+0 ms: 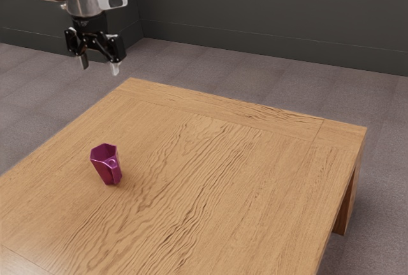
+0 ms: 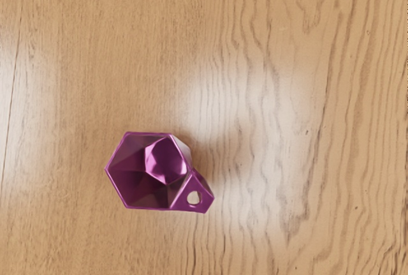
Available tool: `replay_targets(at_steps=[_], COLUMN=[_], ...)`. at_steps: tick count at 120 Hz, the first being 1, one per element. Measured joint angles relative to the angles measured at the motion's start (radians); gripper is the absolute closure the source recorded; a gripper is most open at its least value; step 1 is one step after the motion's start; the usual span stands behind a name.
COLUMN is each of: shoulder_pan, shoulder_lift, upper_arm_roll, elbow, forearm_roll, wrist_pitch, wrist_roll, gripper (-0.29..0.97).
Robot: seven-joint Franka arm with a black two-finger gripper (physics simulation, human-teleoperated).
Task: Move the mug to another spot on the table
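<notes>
A small purple faceted mug (image 1: 106,163) stands upright on the wooden table (image 1: 210,173), toward the exterior view's left, its handle turned to the near side. High above the table, at the upper left of the exterior view, my black gripper (image 1: 97,65) hangs open with nothing between its fingers, well clear of the mug. From the wrist camera I look straight down into the mug (image 2: 156,173): a hexagonal rim, a hollow inside and a small pierced handle (image 2: 194,198) at one corner.
The table's far edge (image 1: 223,99) runs under the gripper's side, and its right end (image 1: 357,160) drops to a grey carpeted floor. A dark wall stands behind. Bare wood lies all around the mug.
</notes>
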Motion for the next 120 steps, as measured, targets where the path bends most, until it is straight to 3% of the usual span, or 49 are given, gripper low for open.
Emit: replay_targets(at_steps=[36,52,88,120], shoulder_pan=[-0.002,0.002,0.014,-0.019], shoulder_lift=[-0.022,-0.036,-0.07,-0.039], upper_arm_roll=[0.005,0.014,0.015,0.016], elbow=[-0.006,-0.039,-0.404,-0.588], forearm_roll=[-0.012,-0.013,-0.048,-0.086], wrist_pitch=[0.04,0.07,0.279,0.512], wrist_roll=[-0.004,-0.117,-0.496,-0.763], gripper=[0.02,0.02,0.02,0.02])
